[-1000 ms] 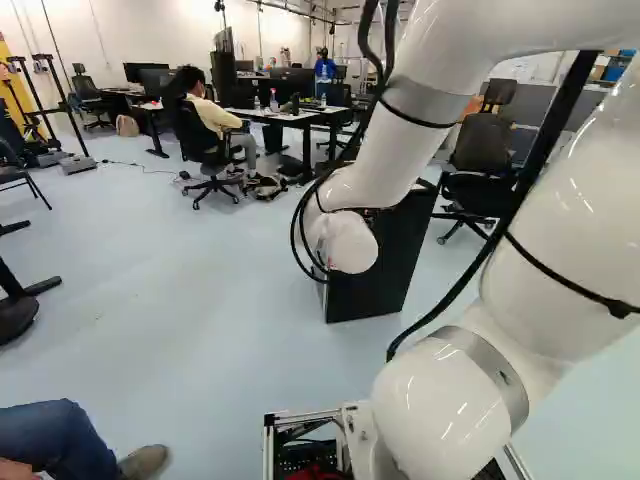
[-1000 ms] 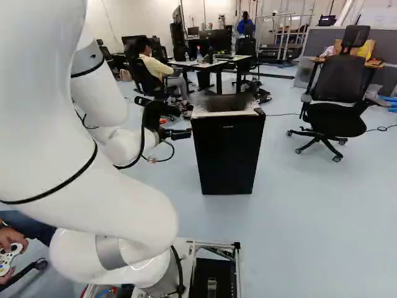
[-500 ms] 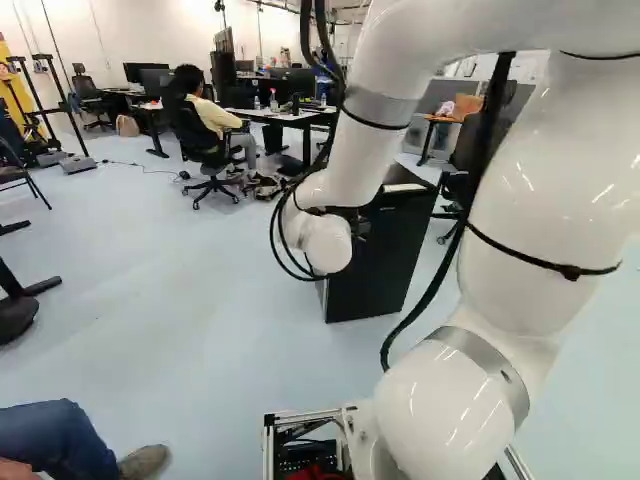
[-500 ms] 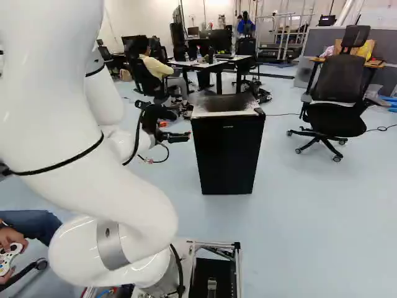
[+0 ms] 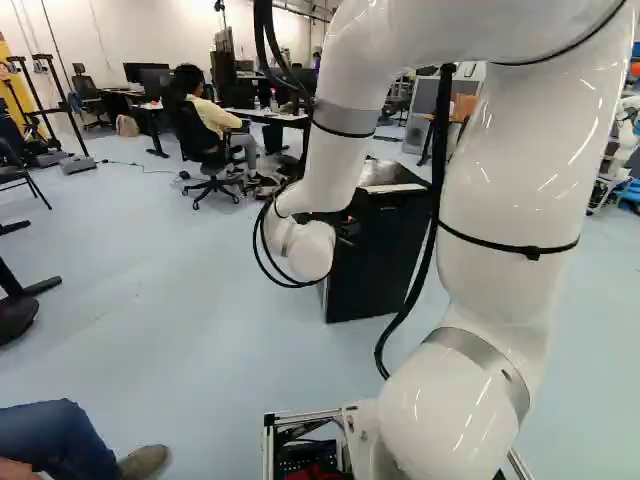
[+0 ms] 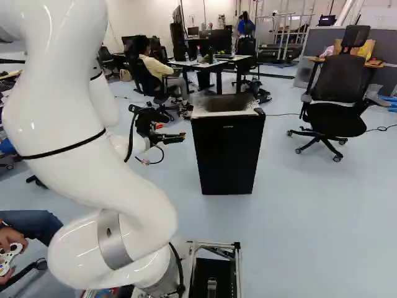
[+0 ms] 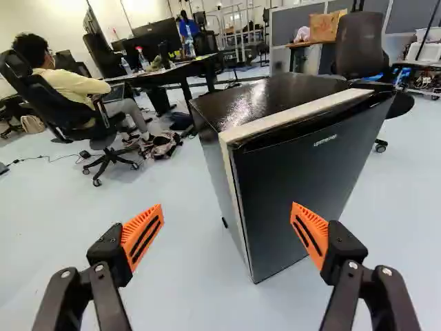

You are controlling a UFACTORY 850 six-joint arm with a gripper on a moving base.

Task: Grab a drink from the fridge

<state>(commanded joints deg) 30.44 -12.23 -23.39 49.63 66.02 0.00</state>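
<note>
White robot arm (image 6: 87, 167) with its black gripper (image 6: 182, 137) held just to one side of a black mini fridge (image 6: 228, 155). The jaws stand wide apart, their orange pads (image 7: 142, 234) facing each other across a broad gap, with nothing clamped between them. Seen along the jaws, the fridge rises ahead, toward the side of one jaw; that jaw overlaps the lower part of the door in the wrist view, while the other is set against the pale floor (image 7: 186, 303). The fridge door (image 7: 303, 179) is shut. A light strip (image 7: 296, 114) runs along the fridge's top near the door, and the glossy top behind it catches the room lights. By the gripper a black cable (image 6: 163, 151) bows out in a loop. From where I stand, a pale tabletop (image 6: 198, 64) lies well beyond the jaws, carrying bottles and monitors. Farther ahead of the jaws, past the fridge, stands a dark office chair (image 7: 362, 45); near it a brown box or bag (image 7: 325, 26) sits on a wooden-topped table (image 7: 313, 44).
</note>
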